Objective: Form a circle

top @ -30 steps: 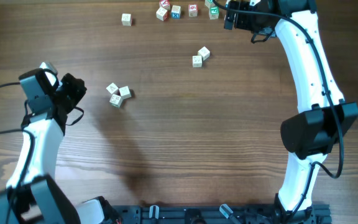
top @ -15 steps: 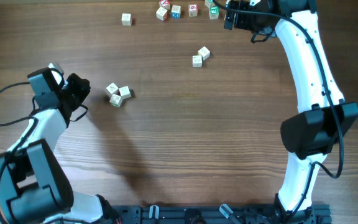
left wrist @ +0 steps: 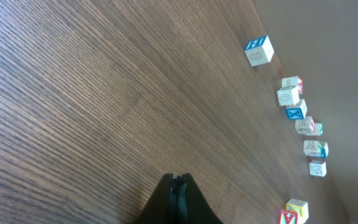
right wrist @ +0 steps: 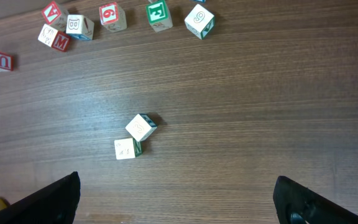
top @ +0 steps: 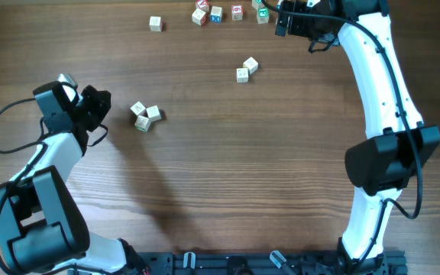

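- Overhead: The three-cube group (top: 145, 116) is lying left of centre on the table (top: 228, 191), its cubes touching and no ring formed yet. The left gripper (top: 100, 101) is sitting just left of the group, jaws pressed together and holding nothing. The right gripper (top: 283, 19) is hovering at the upper edge beside the row of cubes (top: 228, 13), jaws spread wide and empty. A cube pair (top: 246, 69) is lying above centre and a lone cube (top: 155, 24) at upper left.
- Left wrist: The closed fingertips (left wrist: 178, 186) are showing at bottom centre. The group is falling outside this frame.
- Right wrist: The fingers (right wrist: 55, 200) are showing at both lower corners, far apart, with the pair left of centre.
- Handling: The cubes are looking light, rigid and likely to slide on the smooth wood. Gripping across two opposite flat faces is advisable. The touching neighbours are blocking the inner faces, so the outer faces are offering the better access.
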Tool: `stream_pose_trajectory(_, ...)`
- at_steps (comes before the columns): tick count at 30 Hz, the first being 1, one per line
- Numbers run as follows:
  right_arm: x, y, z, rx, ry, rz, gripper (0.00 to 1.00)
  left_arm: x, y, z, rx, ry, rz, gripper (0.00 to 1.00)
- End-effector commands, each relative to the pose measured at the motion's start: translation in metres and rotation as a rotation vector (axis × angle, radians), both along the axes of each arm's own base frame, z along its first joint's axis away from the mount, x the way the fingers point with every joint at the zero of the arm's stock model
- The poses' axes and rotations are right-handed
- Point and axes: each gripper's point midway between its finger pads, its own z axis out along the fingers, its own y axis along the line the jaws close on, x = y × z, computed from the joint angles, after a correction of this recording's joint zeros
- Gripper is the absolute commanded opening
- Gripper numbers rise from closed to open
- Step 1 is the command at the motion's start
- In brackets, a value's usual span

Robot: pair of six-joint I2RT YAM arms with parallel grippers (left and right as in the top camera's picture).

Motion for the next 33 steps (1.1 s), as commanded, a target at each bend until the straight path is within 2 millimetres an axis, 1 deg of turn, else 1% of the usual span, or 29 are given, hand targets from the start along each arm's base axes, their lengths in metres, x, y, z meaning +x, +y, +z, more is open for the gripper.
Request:
stream_pose_trajectory(1,-0.001,-0.003,0.021,-0.004,-0.048,-0.009,1.00,0.000,-0.004,-0.005,-0.019,0.012,-0.008,0.04)
stream_pose_trajectory(5,-0.001,-0.003,0.021,-0.004,-0.048,-0.008,1.00,0.000,-0.012,-0.016,-0.046,0.041,-0.007,0.04)
stream_pose_trajectory(7,-0.001,-0.003,0.021,-0.004,-0.048,-0.008,1.00,0.000,-0.027,-0.020,-0.092,0.050,-0.044,0.04)
stream_pose_trajectory(8,-0.001,-0.003,0.021,-0.004,-0.048,-0.009,1.00,0.001,-0.034,-0.018,-0.099,0.044,-0.067,0.04)
stream_pose_trajectory(11,-0.001,-0.003,0.021,-0.004,-0.048,-0.008,1.00,0.009,-0.043,-0.009,-0.087,-0.003,-0.097,0.04)
stream_pose_trajectory(13,-0.001,-0.003,0.021,-0.004,-0.048,-0.009,1.00,0.015,-0.051,0.003,-0.107,-0.061,-0.145,0.04)
stream_pose_trajectory(16,-0.001,-0.003,0.021,-0.004,-0.048,-0.009,1.00,0.018,-0.061,0.015,-0.139,-0.117,-0.206,0.04)
stream_pose_trajectory(21,-0.001,-0.003,0.021,-0.004,-0.048,-0.009,1.00,0.010,-0.064,0.005,-0.154,-0.063,-0.206,0.04)
stream_pose_trajectory(24,-0.001,-0.003,0.021,-0.004,-0.048,-0.008,1.00,0.007,-0.063,0.002,-0.132,-0.056,-0.223,0.04)
stream_pose_trajectory(26,-0.001,-0.003,0.021,-0.004,-0.048,-0.009,1.00,0.009,-0.045,-0.001,-0.099,-0.048,-0.163,0.04)
stream_pose_trajectory(29,-0.001,-0.003,0.021,-0.004,-0.048,-0.008,1.00,0.007,-0.028,-0.003,-0.091,-0.042,-0.117,0.04)
stream_pose_trajectory(31,-0.001,-0.003,0.021,-0.004,-0.048,-0.008,1.00,0.003,-0.022,-0.007,-0.100,-0.018,-0.099,0.04)
stream_pose_trajectory(33,-0.001,-0.003,0.021,-0.004,-0.048,-0.008,1.00,-0.004,-0.020,-0.016,-0.104,0.029,-0.084,0.04)
